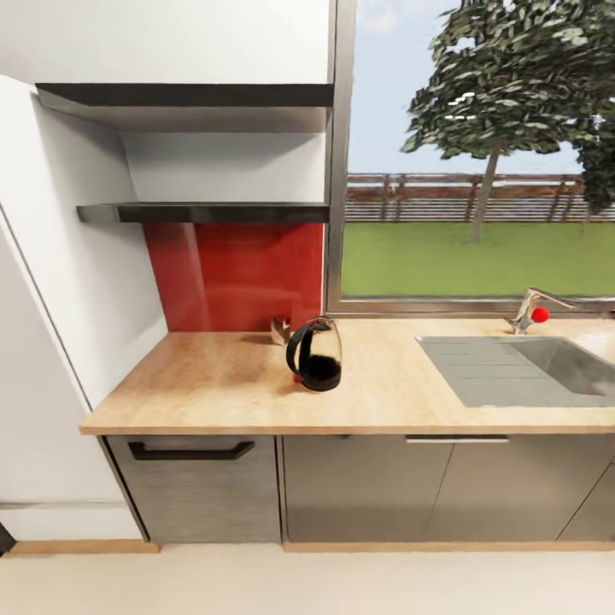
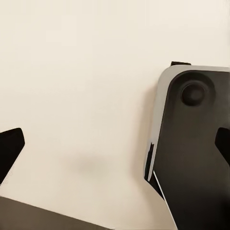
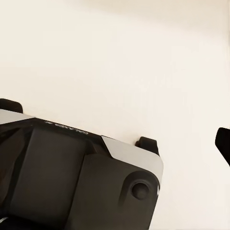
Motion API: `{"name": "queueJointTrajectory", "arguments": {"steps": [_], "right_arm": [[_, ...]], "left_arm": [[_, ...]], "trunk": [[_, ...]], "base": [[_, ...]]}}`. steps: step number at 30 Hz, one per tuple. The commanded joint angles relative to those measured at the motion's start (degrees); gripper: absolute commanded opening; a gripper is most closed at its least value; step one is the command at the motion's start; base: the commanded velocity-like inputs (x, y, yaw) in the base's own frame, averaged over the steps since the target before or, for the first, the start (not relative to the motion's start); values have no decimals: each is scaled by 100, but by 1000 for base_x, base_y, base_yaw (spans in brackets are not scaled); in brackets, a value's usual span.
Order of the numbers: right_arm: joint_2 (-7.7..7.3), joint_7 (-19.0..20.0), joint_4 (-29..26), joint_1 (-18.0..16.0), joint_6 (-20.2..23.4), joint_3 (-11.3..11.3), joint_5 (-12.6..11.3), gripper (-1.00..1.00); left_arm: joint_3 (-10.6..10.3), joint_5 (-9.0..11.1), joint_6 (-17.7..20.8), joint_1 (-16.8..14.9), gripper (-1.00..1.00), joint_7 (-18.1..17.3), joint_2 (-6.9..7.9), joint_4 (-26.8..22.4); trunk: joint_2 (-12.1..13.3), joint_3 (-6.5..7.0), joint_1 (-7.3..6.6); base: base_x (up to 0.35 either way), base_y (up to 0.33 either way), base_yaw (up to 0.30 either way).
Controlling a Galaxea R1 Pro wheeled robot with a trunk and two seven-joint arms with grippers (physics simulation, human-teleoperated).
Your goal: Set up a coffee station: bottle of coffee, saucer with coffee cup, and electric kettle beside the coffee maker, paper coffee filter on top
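Down at my own body first: my left gripper [image 2: 115, 148] hangs over pale floor, its two dark fingertips [image 2: 10, 143] showing at opposite edges of the wrist camera, spread wide with nothing between them. Beside them sits the grey-and-black shell of my base [image 2: 191, 153]. That makes sense for travelling, arms tucked low and hands free.

My right gripper is harder to call. One dark fingertip [image 3: 223, 141] pokes in at the edge of the right wrist camera and the other is out of sight, so I cannot tell whether that hand is spread or closed. Below it is more of my base, with a short line of pale lettering [image 3: 64, 127] on the black panel, too small and skewed for me to read.

Looking up and out, the wooden countertop [image 1: 213, 384] runs ahead of me, above a drawer with a black handle [image 1: 190, 450]. On it stands the electric kettle [image 1: 314, 354], upright, black handle to the left, dark base, clear body, well apart from the sink [image 1: 521, 367]. Just behind it, against the red backsplash [image 1: 235, 273], is a small pale object [image 1: 279, 330] I can't identify.

Farther back, two dark shelves [image 1: 205, 212] sit above the counter. The kettle carries no label I can make out. My judgement: I'm still on approach, nothing grasped yet.
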Motion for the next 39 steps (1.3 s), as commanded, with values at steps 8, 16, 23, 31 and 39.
{"name": "queueJointTrajectory", "arguments": {"steps": [8, 16, 23, 31, 39], "right_arm": [[0, 10, -9, -3, 29, 33, -4, 100], [0, 10, -9, -3, 10, 33, -4, 100], [-2, 10, -3, -3, -1, 33, 4, 100], [-7, 12, 0, -3, -8, 33, 21, 100], [-6, -6, -2, 5, -31, 33, 13, 100]], "left_arm": [[-47, 47, -5, 3, 100, 30, 4, -15], [-45, 48, -5, 3, 100, 30, 4, -15], [-44, 47, -5, 3, 100, 30, 4, -15], [-50, 45, -5, 3, 100, 30, 4, -15], [-112, -47, -57, -14, 100, 16, 65, -205]], "trunk": [[-12, -11, 4], [-12, -11, 4], [-12, -11, 4], [-12, -11, 4], [-12, -11, 4]], "base": [[0, 2, -265], [0, 0, -265], [0, 0, -146], [0, 0, -6], [0, 0, 0]]}}
